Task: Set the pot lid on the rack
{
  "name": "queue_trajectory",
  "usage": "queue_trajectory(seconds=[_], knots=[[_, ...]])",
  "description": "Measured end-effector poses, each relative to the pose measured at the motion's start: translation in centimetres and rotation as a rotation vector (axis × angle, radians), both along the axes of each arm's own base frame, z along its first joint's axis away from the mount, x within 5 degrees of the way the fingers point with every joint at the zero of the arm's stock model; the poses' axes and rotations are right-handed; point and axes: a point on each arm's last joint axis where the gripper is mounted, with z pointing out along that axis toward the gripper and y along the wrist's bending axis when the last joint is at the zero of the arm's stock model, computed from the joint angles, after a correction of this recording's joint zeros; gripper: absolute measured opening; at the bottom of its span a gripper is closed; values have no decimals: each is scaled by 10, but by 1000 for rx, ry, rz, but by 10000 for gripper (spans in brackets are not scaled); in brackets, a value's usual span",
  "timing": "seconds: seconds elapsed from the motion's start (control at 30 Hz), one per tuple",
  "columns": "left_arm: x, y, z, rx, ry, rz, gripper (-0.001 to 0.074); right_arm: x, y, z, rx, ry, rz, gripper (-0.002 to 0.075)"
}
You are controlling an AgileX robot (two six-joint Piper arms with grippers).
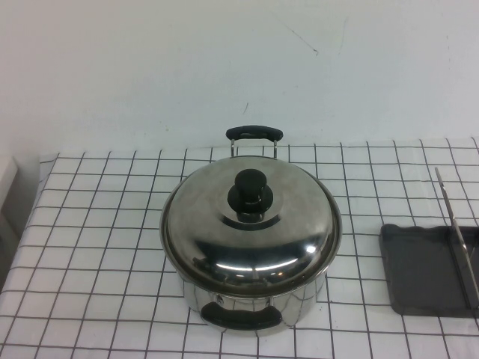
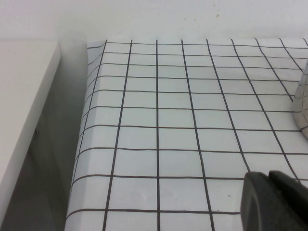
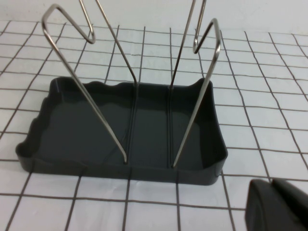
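The pot lid (image 1: 251,228) sits closed on the pot (image 1: 254,310) mid-table; your rack (image 1: 426,269) stands well apart to its right. Your left gripper (image 2: 276,202) hovers over bare cloth, your right gripper (image 3: 279,204) near the rack; both are shut on nothing

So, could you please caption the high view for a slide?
Pot lid on its pot, rack empty at right; neither gripper in view.
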Motion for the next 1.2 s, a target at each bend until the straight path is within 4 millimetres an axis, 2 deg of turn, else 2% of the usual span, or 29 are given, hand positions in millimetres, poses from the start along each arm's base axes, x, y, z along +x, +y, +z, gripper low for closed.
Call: queue_trajectory(seconds=[0.5,0.6,0.73,0.8,0.97,1.1,1.2], knots=[[0,-1,0,-23,3,0,-2,0,0,0,0,0,0,-3],[0,-5,2,-243,20,12,-2,0,0,0,0,0,0,-3],[1,-10,14,-743,15,51,-2,0,0,0,0,0,0,-3],[2,-9,18,-855,-5,64,-2,0,0,0,0,0,0,-3],[3,-4,24,-860,-101,88,-2,0,0,0,0,0,0,-3],[3,-5,25,-812,-106,75,-2,0,0,0,0,0,0,-3],[-3,-10,46,-722,-122,-10,-2,0,0,0,0,0,0,-3]])
